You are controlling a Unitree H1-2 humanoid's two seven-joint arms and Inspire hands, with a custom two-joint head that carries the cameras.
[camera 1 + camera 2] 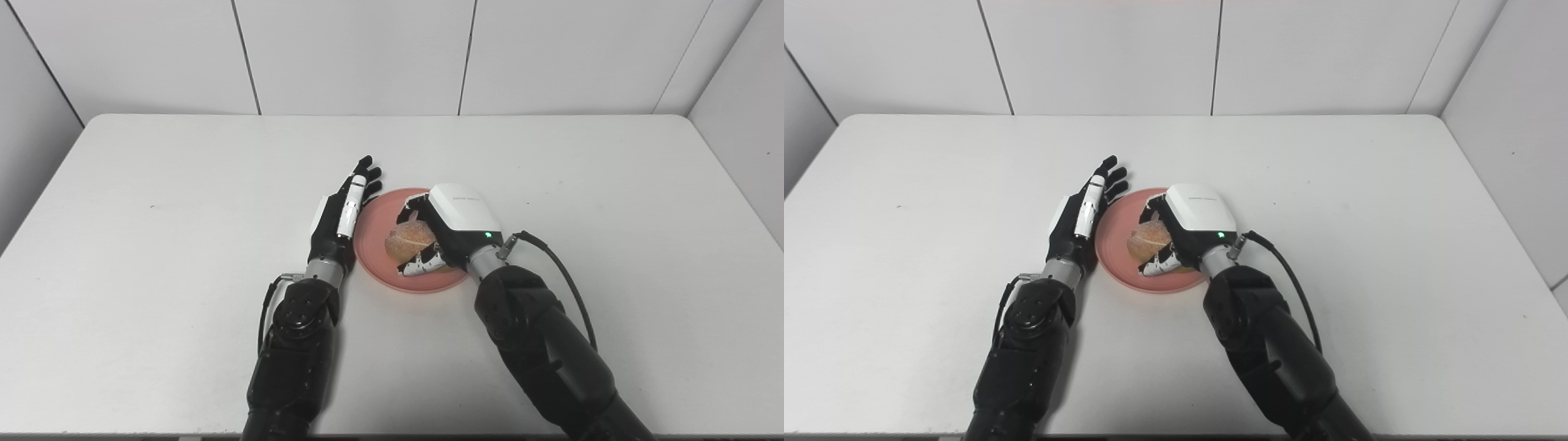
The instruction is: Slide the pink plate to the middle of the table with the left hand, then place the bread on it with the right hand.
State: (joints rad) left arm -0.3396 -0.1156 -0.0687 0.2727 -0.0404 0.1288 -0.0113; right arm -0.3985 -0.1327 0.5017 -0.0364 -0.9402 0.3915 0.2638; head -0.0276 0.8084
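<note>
Left eye view: the pink plate [375,245] lies mid-desk [184,245]. The bread [409,239] is clasped over it by the right robot hand [450,229]; the left robot hand [343,211], fingers spread, rests beside its left rim. Placing is judged under way; release comes next.

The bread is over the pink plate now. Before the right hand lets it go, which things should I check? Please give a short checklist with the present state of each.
1. Pink plate near the middle of the table: ok.
2. Bread above the plate, inside its rim: ok.
3. Right hand closed around the bread: ok.
4. Bread resting on the plate surface: cannot tell, the fingers hide its underside.
5. Left hand open, flat beside the plate's left rim, holding nothing: ok.
6. Left hand touching the rim or just apart: cannot tell.
</note>
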